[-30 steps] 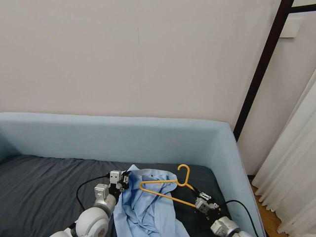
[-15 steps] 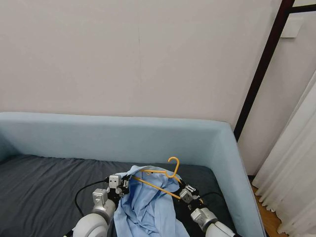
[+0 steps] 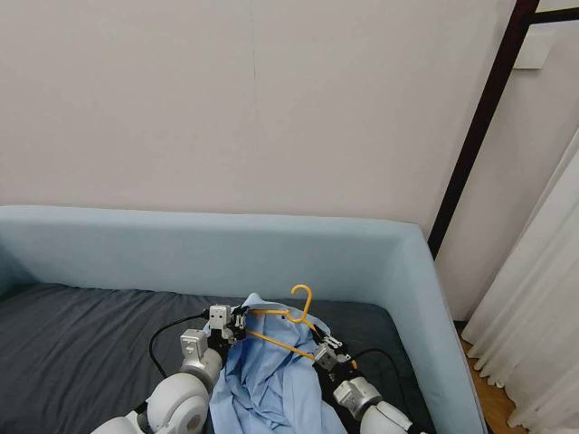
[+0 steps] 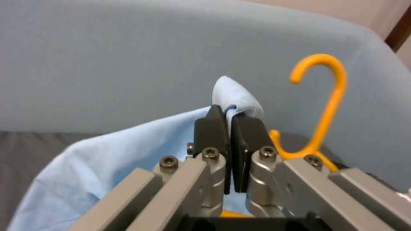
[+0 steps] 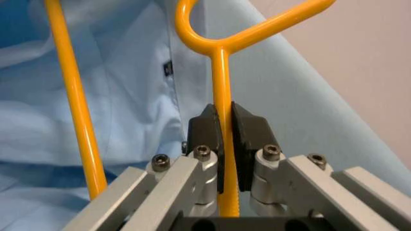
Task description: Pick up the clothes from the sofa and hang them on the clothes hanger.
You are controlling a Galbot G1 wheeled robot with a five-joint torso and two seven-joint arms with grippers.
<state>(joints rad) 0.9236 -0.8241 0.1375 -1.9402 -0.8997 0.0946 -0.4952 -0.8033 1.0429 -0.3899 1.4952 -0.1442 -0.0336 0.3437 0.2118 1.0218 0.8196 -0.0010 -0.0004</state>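
Your left gripper [image 4: 228, 120] is clamped tight on a peak of the blue shirt [image 3: 271, 389] (limp, light, probably quick to slither free). Your right gripper [image 5: 222, 122] nips the hanger [image 5: 220, 77] by its stiff, thin rod, both above the sofa [image 3: 181, 253].

Head camera high, facing sofa [image 3: 226, 253]; wrist cameras close behind jaws, all sharing hanger [image 5: 220, 82].

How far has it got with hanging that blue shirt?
Done: the blue shirt is raised off the sofa, pinched in the left gripper. In hand: the right gripper clamps the yellow hanger. Left: seating the shirt across the hanger.
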